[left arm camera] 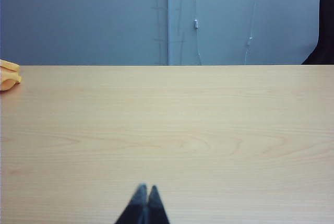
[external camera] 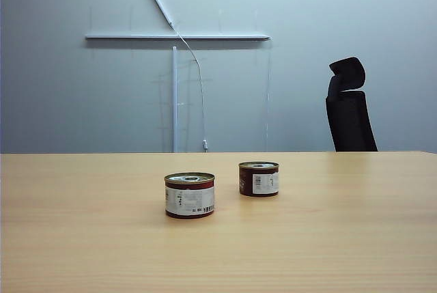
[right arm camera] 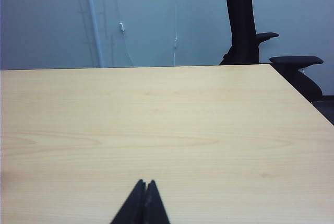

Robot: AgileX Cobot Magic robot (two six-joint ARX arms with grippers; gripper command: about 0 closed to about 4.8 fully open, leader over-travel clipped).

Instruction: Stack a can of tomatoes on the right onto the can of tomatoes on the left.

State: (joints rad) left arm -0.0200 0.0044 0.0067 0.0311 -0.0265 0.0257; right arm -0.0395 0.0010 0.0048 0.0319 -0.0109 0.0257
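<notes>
On the desk, the left can of tomatoes stands nearer, the right can of tomatoes farther back, apart. Neither arm shows in the exterior view. Left end effector and right end effector are cut off, tips pressed together, empty.

1. Label print on the left can and right can is too small to read.
2. An orange thing is cut off at the frame edge; what it is cannot be told.
3. Only the tips of the left claw and right claw show.
4. The chair base is hidden behind the counter.
</notes>
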